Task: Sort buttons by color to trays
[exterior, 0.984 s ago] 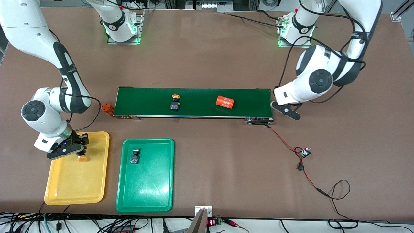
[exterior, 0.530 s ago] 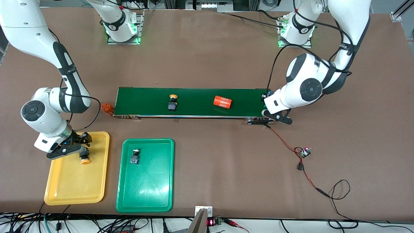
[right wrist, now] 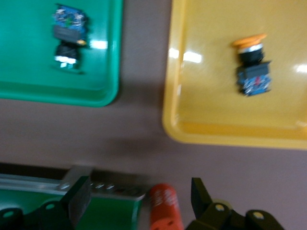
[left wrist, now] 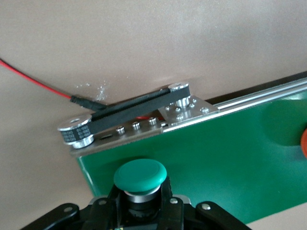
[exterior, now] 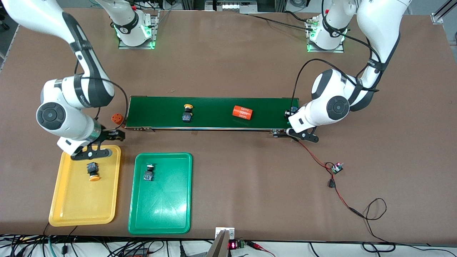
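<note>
A yellow-capped button (exterior: 93, 170) (right wrist: 253, 67) lies on its side in the yellow tray (exterior: 71, 210) (right wrist: 201, 115). My right gripper (exterior: 113, 135) (right wrist: 140, 199) hangs open and empty above the table between that tray and the conveyor's end. Another button (exterior: 148, 172) (right wrist: 69, 36) lies in the green tray (exterior: 164, 214) (right wrist: 57, 91). A second yellow-capped button (exterior: 186, 112) lies on the belt. My left gripper (exterior: 290, 116) (left wrist: 140, 201) is shut on a green-capped button (left wrist: 140, 173) at the belt's end toward the left arm.
The dark-green conveyor belt (exterior: 214, 107) (left wrist: 230, 163) carries an orange cylinder (exterior: 242, 112). Another orange cylinder (exterior: 117, 118) (right wrist: 163, 208) stands just off the belt's end, under my right gripper. A pulley drive (left wrist: 129, 112) and red wires (exterior: 314, 157) lie by the other end.
My right gripper opened, left the yellow-capped button in the yellow tray, then rose toward the conveyor's end. My left arm swung onto the belt's end. The belt's items slid toward the right arm's end.
</note>
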You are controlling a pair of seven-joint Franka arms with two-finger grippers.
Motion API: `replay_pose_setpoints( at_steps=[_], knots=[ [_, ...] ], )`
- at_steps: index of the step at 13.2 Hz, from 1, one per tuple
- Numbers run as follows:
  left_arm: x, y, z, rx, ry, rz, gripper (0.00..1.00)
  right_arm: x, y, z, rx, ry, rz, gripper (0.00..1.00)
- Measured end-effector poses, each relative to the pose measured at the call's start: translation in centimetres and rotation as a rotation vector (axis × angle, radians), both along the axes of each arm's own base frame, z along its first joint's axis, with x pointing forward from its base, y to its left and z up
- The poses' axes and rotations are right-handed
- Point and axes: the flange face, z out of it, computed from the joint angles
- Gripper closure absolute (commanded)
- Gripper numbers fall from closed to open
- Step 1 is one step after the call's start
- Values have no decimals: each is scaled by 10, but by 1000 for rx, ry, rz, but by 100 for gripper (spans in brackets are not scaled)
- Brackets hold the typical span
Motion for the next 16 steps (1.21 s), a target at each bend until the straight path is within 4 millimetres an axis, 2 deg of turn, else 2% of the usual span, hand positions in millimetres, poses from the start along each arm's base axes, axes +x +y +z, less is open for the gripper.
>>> replay_pose_setpoints(
  at_steps=[2, 4, 6, 8, 9, 10, 12, 16],
  knots=[
    [0, -2, -3, -3, -2, -1, 0, -7, 14, 11, 64, 33, -51, 0],
    [5, -4, 8, -7, -25, -2, 0, -12, 33, 14, 76, 45, -102, 0],
    [7, -4, 38, -2, -50, -9, 0, -20, 62, 13, 85, 67, -165, 0],
    [7, 0, 85, 13, -87, -12, 0, -28, 91, 11, 84, 80, -221, 0],
    [5, 10, 109, 27, -98, -3, 0, -32, 105, 10, 78, 84, -245, 0],
    [4, 27, 129, 44, -97, 19, 0, -36, 118, 8, 72, 88, -267, 0],
    [9, 74, 156, 65, -99, 92, 0, -40, 132, 1, 69, 91, -296, 0],
    [16, 169, 212, 105, -168, 245, 0, -41, 143, -18, 78, 105, -291, 0]
  ],
)
